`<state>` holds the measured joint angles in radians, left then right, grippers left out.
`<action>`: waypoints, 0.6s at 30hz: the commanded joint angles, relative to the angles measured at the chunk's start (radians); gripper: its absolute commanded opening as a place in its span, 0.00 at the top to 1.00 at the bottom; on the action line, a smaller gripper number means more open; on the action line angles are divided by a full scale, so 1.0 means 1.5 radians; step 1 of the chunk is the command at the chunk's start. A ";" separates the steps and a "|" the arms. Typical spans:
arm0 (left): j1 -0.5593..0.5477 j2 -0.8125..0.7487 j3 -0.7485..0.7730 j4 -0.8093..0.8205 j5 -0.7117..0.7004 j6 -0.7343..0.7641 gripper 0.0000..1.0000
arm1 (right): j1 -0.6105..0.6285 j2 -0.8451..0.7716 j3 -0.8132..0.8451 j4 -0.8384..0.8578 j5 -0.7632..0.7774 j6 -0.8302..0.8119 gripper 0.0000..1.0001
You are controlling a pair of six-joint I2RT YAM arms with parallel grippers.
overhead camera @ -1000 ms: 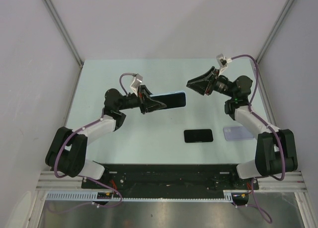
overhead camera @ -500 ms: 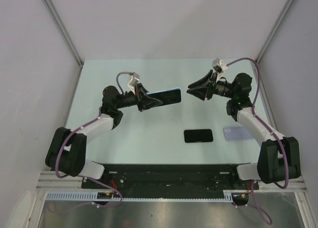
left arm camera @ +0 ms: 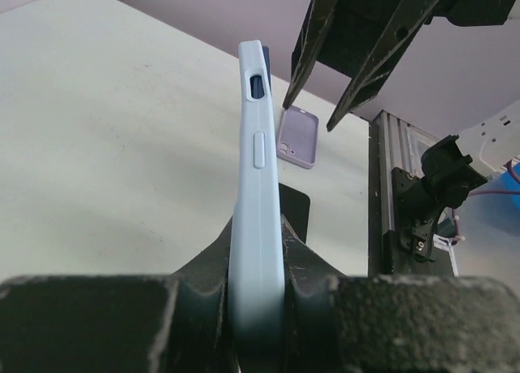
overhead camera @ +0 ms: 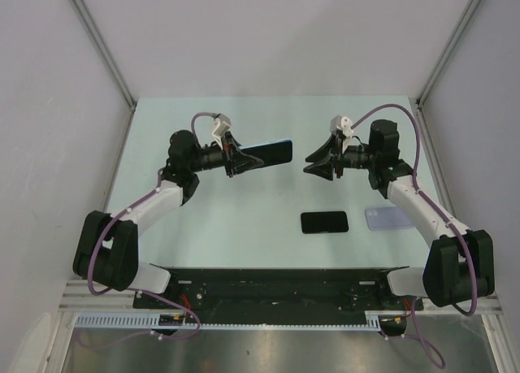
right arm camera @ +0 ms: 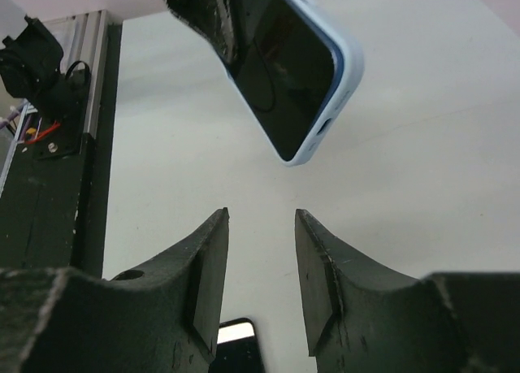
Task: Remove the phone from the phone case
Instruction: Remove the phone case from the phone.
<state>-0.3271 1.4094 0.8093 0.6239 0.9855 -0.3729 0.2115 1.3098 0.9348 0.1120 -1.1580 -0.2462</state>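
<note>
- Top view: the left gripper (overhead camera: 242,161) is clamping one end of the blue case (overhead camera: 274,152) and holding it raised above the table (overhead camera: 244,214), left of centre, with its free end pointing right.
- The right gripper (overhead camera: 314,163) is hovering just right of that free end without touching it, its jaws standing partly apart and gripping nothing.
- A black phone (overhead camera: 324,222) is lying flat on the table nearer the bases, with a lilac case (overhead camera: 388,218) lying to its right, apart from it.
- Left wrist view: the left fingers (left arm camera: 203,267) are pressing on both faces of the blue case, which is showing edge-on with its side button visible.
- Right wrist view: the phone (right arm camera: 280,68) is sitting inside the blue case with its dark screen facing the camera, beyond the parted right fingertips and clear of them.
</note>
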 commanded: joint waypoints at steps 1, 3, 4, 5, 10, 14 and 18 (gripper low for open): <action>0.009 -0.024 0.048 0.011 0.043 0.034 1.00 | 0.024 0.008 0.026 -0.072 0.000 -0.102 0.57; 0.010 -0.030 0.049 0.002 0.049 0.049 1.00 | 0.030 0.009 0.026 -0.104 0.011 -0.129 0.57; 0.013 -0.037 0.048 -0.007 0.048 0.069 1.00 | 0.033 0.009 0.026 -0.112 0.016 -0.140 0.57; 0.014 -0.036 0.047 -0.009 0.044 0.077 1.00 | 0.038 0.008 0.026 -0.127 0.020 -0.161 0.57; 0.016 -0.013 0.043 -0.011 0.050 0.092 1.00 | 0.046 0.013 0.026 -0.135 0.034 -0.178 0.57; 0.016 -0.004 0.038 -0.011 0.064 0.063 1.00 | 0.049 0.018 0.026 -0.145 0.031 -0.188 0.57; 0.016 -0.027 0.025 -0.011 0.057 0.056 1.00 | 0.056 0.022 0.026 -0.165 0.038 -0.216 0.57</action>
<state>-0.3107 1.4136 0.8265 0.5560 1.0466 -0.2802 0.2848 1.3331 0.9363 -0.1040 -1.1110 -0.5076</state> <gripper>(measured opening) 0.191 0.432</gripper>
